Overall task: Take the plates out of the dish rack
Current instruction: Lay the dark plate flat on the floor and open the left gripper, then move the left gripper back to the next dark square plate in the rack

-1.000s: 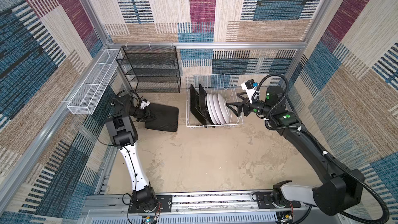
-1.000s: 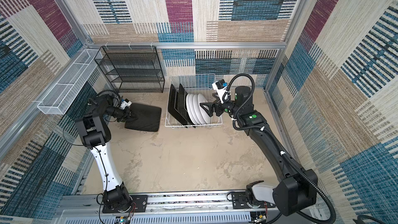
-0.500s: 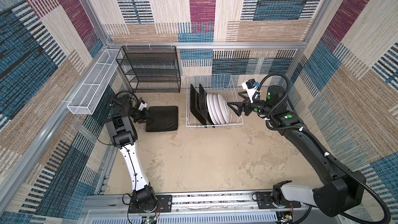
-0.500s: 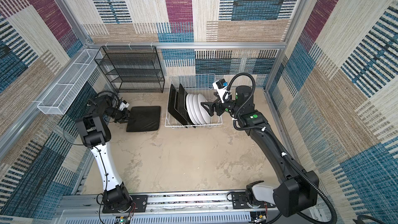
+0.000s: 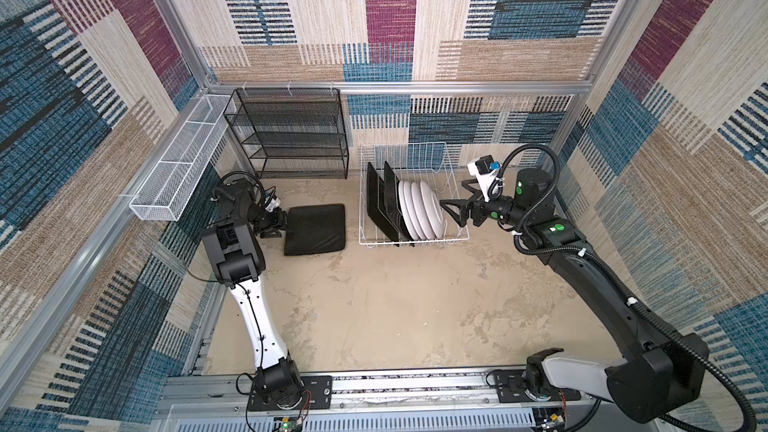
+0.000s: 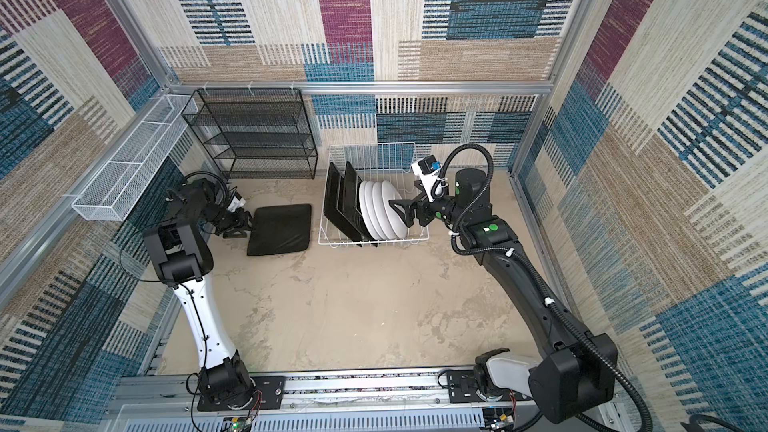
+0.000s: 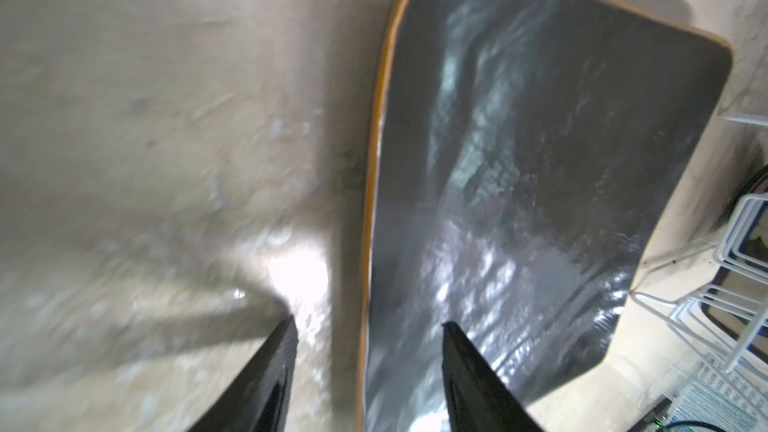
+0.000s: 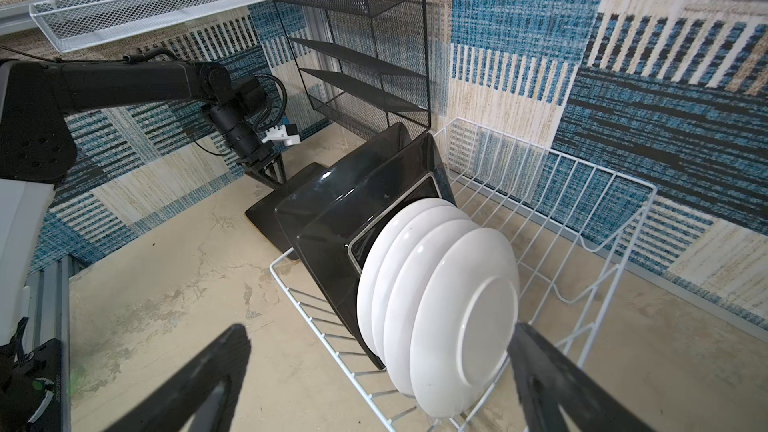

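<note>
Nearest: two arm bases (image 5: 276,384) on one rail (image 5: 415,385), one pincer per arm, so two pincers. Beyond, bare sandy counter (image 5: 374,317).

Seven plates in all: three square, four round.

One flat plate (image 5: 316,228), square, black face up, lying on the counter outside the rack, just to its left. Left pincer (image 5: 279,224) low at that plate's left edge, tips toward it. In the wrist view, left pincer (image 7: 368,322) part-way open: one finger over bare counter, one over the plate's black face, the tan rim between them. Nothing gripped. Touching the plate or not: cannot tell.

One white wire rack (image 5: 401,145), right of the flat plate. Inside, on edge: two square plates (image 5: 380,201) at the left end, leaning, then four round plates (image 5: 419,214) packed close, white backs toward the right.

Right pincer (image 5: 453,213) spread wide at the rack's right side, level with the outermost round plate. In the wrist view, that plate just ahead of the gap between the two fingers, not clamped. Touching or not: cannot tell.

Farthest, at the back wall: one black mesh shelf (image 5: 291,135). To its left, one long white mesh basket (image 5: 178,176) hung along the left wall.
</note>
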`<state>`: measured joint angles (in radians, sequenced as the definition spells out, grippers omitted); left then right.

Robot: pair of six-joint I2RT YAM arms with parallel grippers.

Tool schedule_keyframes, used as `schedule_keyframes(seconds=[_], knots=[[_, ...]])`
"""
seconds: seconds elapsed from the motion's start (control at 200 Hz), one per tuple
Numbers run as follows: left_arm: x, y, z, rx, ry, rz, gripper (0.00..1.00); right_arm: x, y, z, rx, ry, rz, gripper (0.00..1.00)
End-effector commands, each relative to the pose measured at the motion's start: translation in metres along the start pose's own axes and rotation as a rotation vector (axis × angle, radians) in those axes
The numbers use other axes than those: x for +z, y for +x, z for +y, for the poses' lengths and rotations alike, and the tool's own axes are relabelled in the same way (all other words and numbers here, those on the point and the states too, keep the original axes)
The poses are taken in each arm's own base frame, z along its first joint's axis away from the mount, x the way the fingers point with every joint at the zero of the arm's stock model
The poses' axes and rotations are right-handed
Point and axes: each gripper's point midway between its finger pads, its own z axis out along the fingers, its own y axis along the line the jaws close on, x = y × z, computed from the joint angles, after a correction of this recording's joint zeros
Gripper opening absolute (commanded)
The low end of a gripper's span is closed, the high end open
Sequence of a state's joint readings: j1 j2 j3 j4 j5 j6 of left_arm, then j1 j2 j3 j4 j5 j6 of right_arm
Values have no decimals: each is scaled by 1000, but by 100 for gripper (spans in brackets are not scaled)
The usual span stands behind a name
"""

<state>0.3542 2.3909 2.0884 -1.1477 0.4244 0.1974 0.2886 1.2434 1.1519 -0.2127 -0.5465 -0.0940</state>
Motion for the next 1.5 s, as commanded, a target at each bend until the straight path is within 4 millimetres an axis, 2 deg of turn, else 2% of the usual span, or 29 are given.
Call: schedule_keyframes(seconds=[0.0, 0.15, 0.331, 0.626, 0.766, 0.851, 0.932, 1.002, 1.277, 1.498], knots=[[-23, -4, -8, 9, -39, -44, 61, -1, -8, -1, -12, 9, -37, 99], [-41, -3, -36, 50, -50, -85, 63, 0, -9, -1, -5, 8, -47, 99], [-62, 0, -86, 137, -73, -132, 67, 0, -9, 0, 4, 5, -52, 99], [-124, 2, -190, 279, -3, -318, 71, -2, -13, -3, 47, 19, -75, 99], [-143, 8, -234, 338, -15, -408, 72, -2, -14, -2, 73, 17, -87, 99], [-151, 13, -269, 356, 52, -481, 72, -2, -13, -3, 84, 17, -97, 99], [-149, 21, -301, 351, 147, -535, 72, -2, -13, -4, 96, 24, -101, 99], [-143, 30, -316, 354, 153, -568, 72, -2, -14, -5, 106, 29, -107, 99], [-96, 51, -347, 352, 151, -567, 69, -6, -9, 0, 128, 11, -111, 99], [-67, 45, -350, 365, 61, -530, 67, -8, -7, 3, 134, 2, -108, 99]])
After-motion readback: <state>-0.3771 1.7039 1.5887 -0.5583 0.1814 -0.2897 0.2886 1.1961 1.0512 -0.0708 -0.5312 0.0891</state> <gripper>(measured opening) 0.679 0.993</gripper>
